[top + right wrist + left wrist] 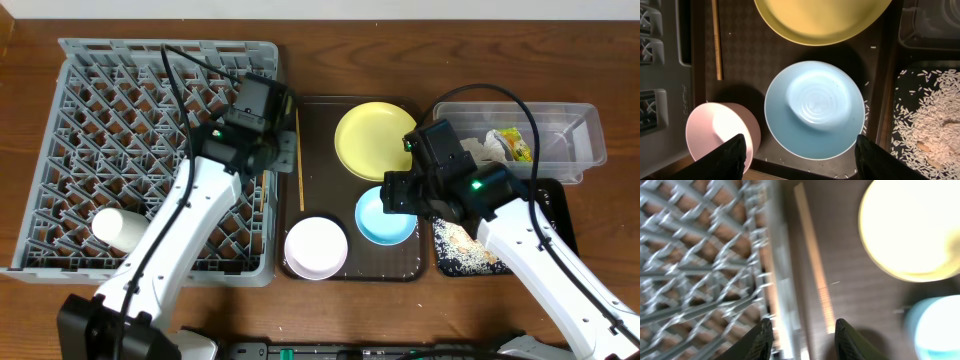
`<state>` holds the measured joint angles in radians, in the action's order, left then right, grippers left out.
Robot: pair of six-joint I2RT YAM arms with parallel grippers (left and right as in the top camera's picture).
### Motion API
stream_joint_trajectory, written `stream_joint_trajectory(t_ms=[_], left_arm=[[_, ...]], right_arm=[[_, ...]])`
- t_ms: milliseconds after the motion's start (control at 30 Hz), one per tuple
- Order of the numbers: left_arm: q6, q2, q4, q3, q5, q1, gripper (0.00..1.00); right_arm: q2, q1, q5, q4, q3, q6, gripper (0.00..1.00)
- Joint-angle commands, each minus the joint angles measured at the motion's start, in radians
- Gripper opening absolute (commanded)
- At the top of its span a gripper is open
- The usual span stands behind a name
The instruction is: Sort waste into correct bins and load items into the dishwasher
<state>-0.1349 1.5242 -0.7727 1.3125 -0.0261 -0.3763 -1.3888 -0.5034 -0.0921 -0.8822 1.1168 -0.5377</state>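
The grey dish rack [150, 100] fills the left and holds the white cup [118, 228]. On the brown serving tray [320, 120] lie a yellow plate [375, 140], a light-blue bowl [385, 218], a pinkish-white bowl [316, 247] and one chopstick [300, 160]. My left gripper [275, 152] is open over the rack's right rim, beside the chopstick [815, 260]. My right gripper [800, 150] is open wide and empty above the blue bowl [815, 107], next to the pink bowl [715, 130]. The clear tub [570, 125] holds the tissue [487, 148] and wrapper [515, 143]. The black tray [555, 205] holds rice [462, 245].
A few rice grains lie on the serving tray [750, 60] around the blue bowl. The rack's rim [782, 280] lies right beside the serving tray. The black tray with rice [930, 115] borders the serving tray's right edge. A second chopstick cannot be clearly made out.
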Motion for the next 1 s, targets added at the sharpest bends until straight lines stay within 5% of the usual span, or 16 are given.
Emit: stream_joint_trajectory(t_ms=[0,667,967], left_arm=[[-0.054,0.039,0.017,0.012,-0.063,-0.035,0.41],[-0.111,0.489,0.188,0.012,0.038,-0.057,0.36],[-0.133,0.507,0.168,0.012,0.027,-0.057,0.20]], right_arm=[[0.005,0.006,0.013,-0.001,0.000,-0.004,0.68],[0.005,-0.002,0.009,0.022,0.000,-0.008,0.70],[0.005,-0.007,0.009,0.026,0.000,-0.008,0.70]])
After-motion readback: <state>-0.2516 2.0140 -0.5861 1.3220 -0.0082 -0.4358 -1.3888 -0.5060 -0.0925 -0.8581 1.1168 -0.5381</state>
